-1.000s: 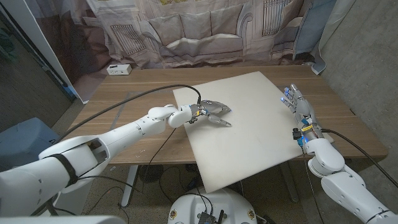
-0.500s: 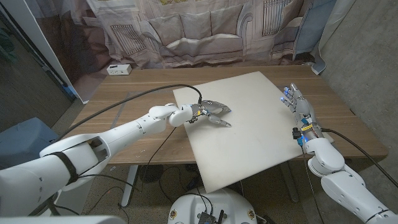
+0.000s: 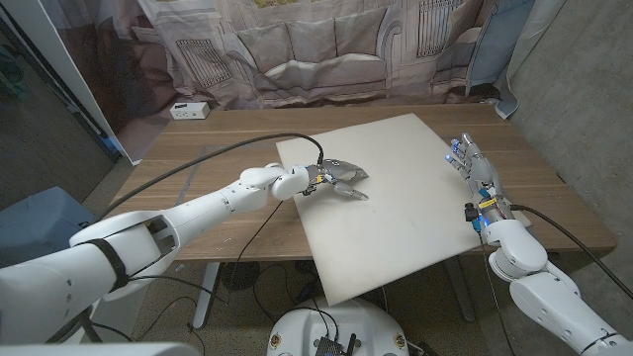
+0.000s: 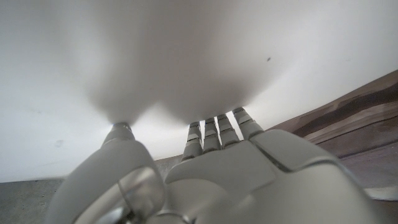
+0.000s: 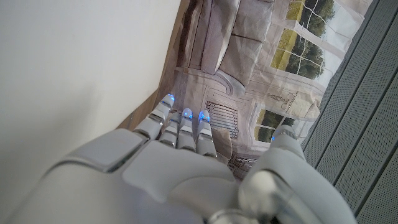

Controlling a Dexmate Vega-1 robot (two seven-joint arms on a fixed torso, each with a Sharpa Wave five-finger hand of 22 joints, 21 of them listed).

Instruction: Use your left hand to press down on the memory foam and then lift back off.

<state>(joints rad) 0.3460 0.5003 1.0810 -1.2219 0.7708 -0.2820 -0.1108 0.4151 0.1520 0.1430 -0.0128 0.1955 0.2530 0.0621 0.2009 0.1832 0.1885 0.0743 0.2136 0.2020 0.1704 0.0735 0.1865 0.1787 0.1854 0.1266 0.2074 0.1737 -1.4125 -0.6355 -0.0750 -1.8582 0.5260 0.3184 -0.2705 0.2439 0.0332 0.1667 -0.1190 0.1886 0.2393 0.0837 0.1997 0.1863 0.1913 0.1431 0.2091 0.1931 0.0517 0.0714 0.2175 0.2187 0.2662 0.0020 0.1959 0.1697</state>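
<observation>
Table (image 3: 198, 158) of brown wood carries everything here, and at its far left corner there is a small white box (image 3: 187, 110) with dark marks on its front. The left arm (image 3: 198, 210) comes in from the lower left, with a black cable (image 3: 213, 156) running over the wood beside it and curving down to the wrist. The left hand (image 3: 336, 178) is over the left part of the memory foam (image 3: 396, 188), near its left edge, palm facing down, with the thumb and fingers (image 3: 356, 194) well apart and reaching toward the middle of the sheet. In the left wrist view the fingertips (image 4: 214, 127) point at the white foam surface (image 4: 186, 56) with a soft shadow before them, but I cannot tell if they really touch it; the hand holds nothing. The memory foam is a big white square sheet lying flat and turned a little, so that its near corner hangs over the front edge of the table. To the right of the sheet, just beside its right edge, the right hand (image 3: 470, 163) is held up above the wood, fingers straight, close together, with small blue lights at the tips (image 5: 185, 114); it also holds nothing. Behind the table hangs a curtain (image 3: 326, 44) printed with a sofa and windows
</observation>
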